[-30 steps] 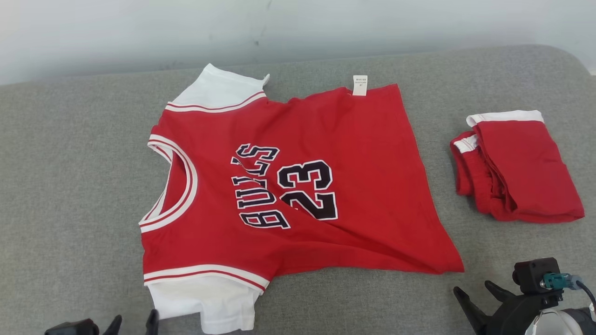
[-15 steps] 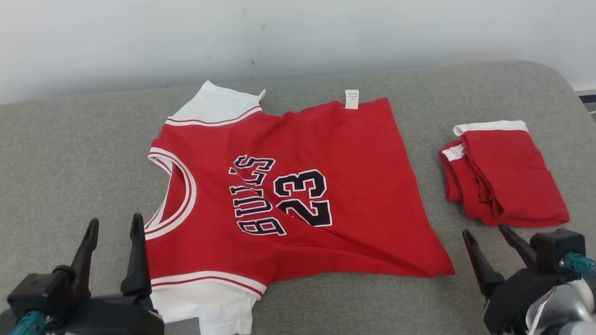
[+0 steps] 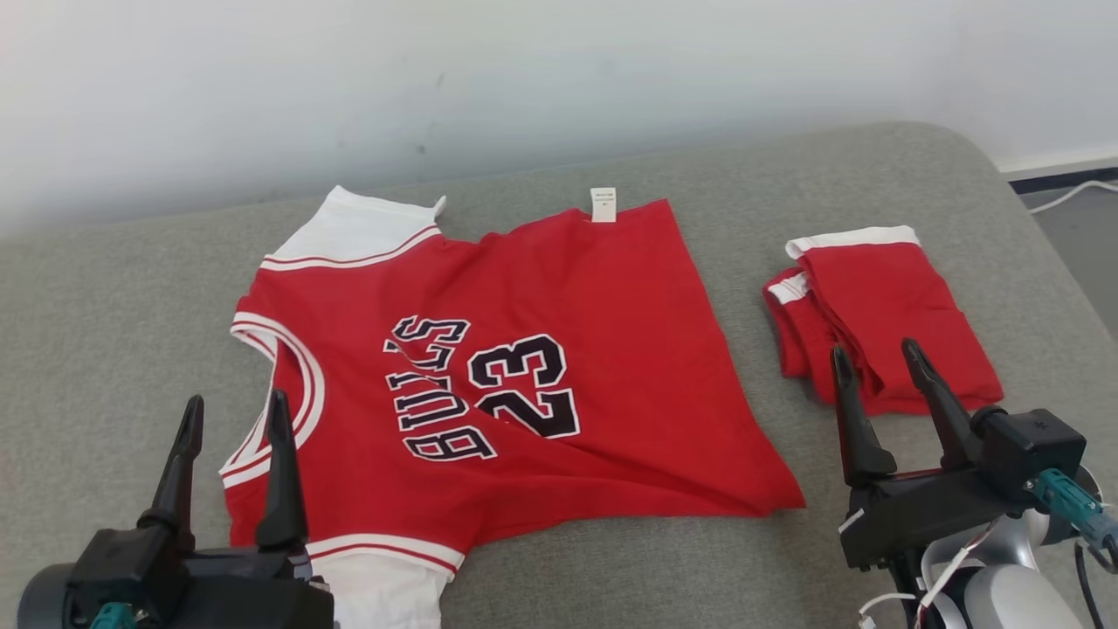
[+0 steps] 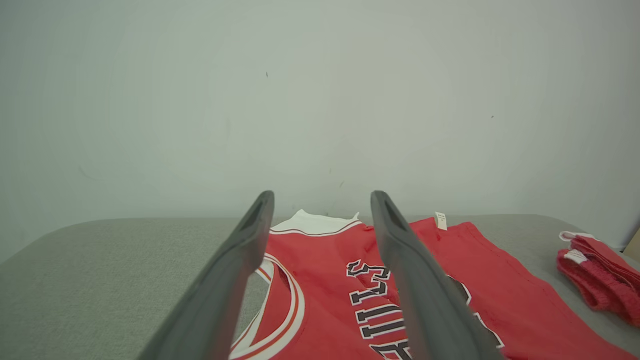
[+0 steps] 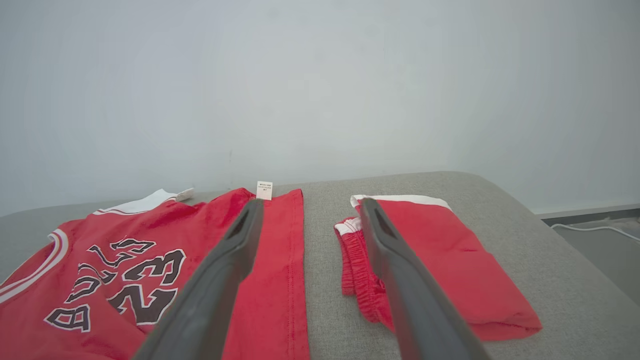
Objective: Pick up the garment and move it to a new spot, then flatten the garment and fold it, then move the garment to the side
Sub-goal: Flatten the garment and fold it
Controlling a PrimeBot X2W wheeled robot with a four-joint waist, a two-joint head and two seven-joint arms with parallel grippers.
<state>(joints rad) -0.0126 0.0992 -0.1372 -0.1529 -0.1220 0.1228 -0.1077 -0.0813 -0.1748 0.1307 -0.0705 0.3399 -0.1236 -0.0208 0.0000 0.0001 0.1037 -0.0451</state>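
Note:
The garment (image 3: 559, 297) is a red jersey with white sleeves and "BULLS 23" on it. It lies spread on the grey cushion (image 3: 611, 559), neck hole to the left and a few creases near its front hem. My left gripper (image 3: 236, 402) stands open at the lower left, its right finger (image 3: 279, 472) in front of the collar band. My right gripper (image 3: 875, 351) is open at the lower right, past the jersey's hem corner. Through the left wrist view the open left gripper (image 4: 322, 196) looks over the jersey (image 4: 325, 280). The open right gripper (image 5: 311, 202) looks past the jersey's hem (image 5: 275, 280). Neither holds anything.
Folded red shorts (image 3: 882, 323) with a white waistband lie to the right of the jersey, just beyond my right fingertips, and appear again as shorts (image 5: 440, 260) and shorts (image 4: 600, 280). A pale wall (image 3: 559, 79) backs the cushion. Beyond its right end lies a floor with a white cable (image 3: 1074, 192).
The head camera has shifted, sliding the whole scene left and down. Both grippers have risen from the bottom edge into full view, staying open. The jersey lies as before.

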